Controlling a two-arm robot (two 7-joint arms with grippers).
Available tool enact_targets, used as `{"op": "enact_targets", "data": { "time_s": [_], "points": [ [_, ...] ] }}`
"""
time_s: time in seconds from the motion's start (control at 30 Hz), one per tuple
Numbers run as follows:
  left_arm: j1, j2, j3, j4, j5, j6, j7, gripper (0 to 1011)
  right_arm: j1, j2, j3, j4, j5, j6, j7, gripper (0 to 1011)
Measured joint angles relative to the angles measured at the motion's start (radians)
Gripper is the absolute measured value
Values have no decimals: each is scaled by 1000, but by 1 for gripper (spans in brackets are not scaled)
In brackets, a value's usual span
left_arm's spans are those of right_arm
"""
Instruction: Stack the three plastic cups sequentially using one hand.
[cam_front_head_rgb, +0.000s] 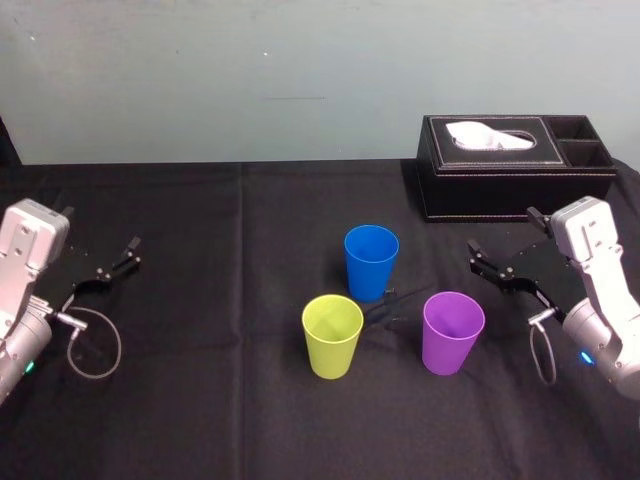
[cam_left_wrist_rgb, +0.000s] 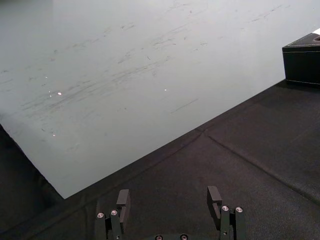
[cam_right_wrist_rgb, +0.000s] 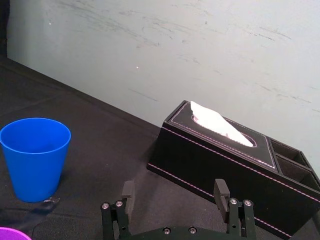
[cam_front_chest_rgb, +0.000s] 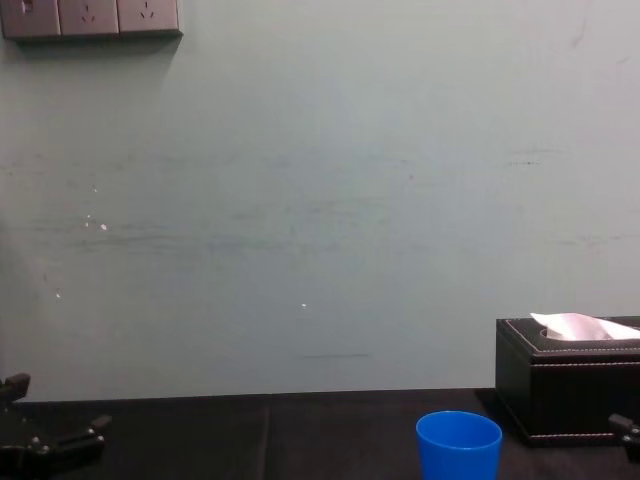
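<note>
– Right end effector (cam_right_wrist_rgb: 174, 187) status?
– Fingers apart, empty, right of the purple cup (cam_front_head_rgb: 453, 332). Left end effector (cam_left_wrist_rgb: 169, 195): apart, parked at table (cam_front_head_rgb: 200, 400) left. Blue cup (cam_front_head_rgb: 371, 260) and yellow-green cup (cam_front_head_rgb: 332, 335) stand nearby, unstacked

The blue cup (cam_front_head_rgb: 371, 258), yellow-green cup (cam_front_head_rgb: 332, 335) and purple cup (cam_front_head_rgb: 453, 331) contrast with the black tablecloth (cam_front_head_rgb: 200, 410).
</note>
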Motion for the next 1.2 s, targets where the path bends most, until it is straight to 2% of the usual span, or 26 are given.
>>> {"op": "enact_targets", "data": {
  "time_s": [1.2],
  "points": [
    [0,0,0,0,0,0,0,1010,0,0,0,0,0,0,0,1003]
  ]
}}
